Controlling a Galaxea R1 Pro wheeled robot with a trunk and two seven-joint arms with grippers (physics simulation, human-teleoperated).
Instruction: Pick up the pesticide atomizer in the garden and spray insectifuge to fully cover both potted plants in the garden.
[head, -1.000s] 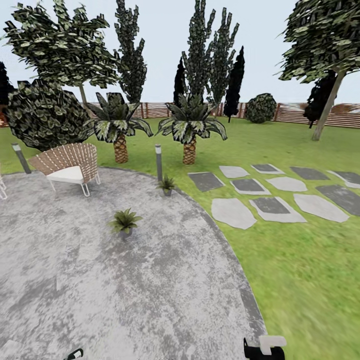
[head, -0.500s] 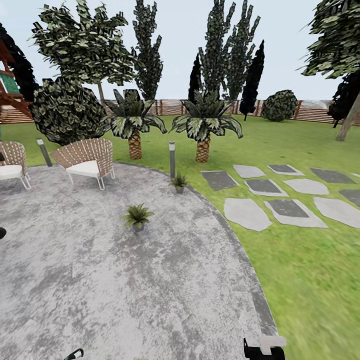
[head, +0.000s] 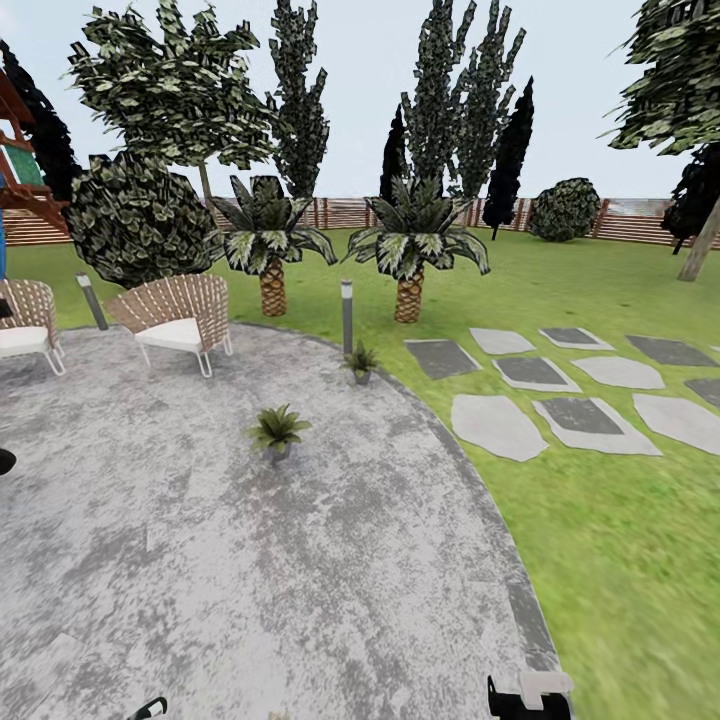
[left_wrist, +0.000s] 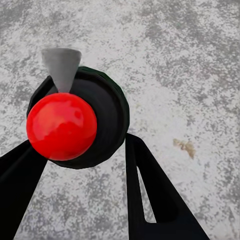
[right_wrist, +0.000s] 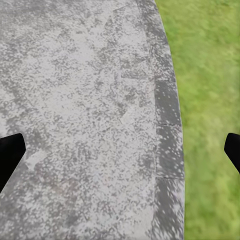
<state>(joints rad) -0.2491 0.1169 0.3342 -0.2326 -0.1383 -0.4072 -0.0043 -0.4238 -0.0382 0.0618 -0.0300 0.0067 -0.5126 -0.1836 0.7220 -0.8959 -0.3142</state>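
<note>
Patio paving (head: 300, 560) spreads ahead, with two potted plants on it: one (head: 277, 431) out in the open, the other (head: 361, 361) by a grey bollard lamp (head: 347, 312) at the lawn's edge. Left gripper (left_wrist: 82, 165) has its fingers closed around the pesticide atomizer (left_wrist: 75, 122), seen from its red-capped top. Right gripper (right_wrist: 120, 150) hangs spread wide above the patio border, holding nothing. Wicker chairs (head: 175, 318) stand close together.
</note>
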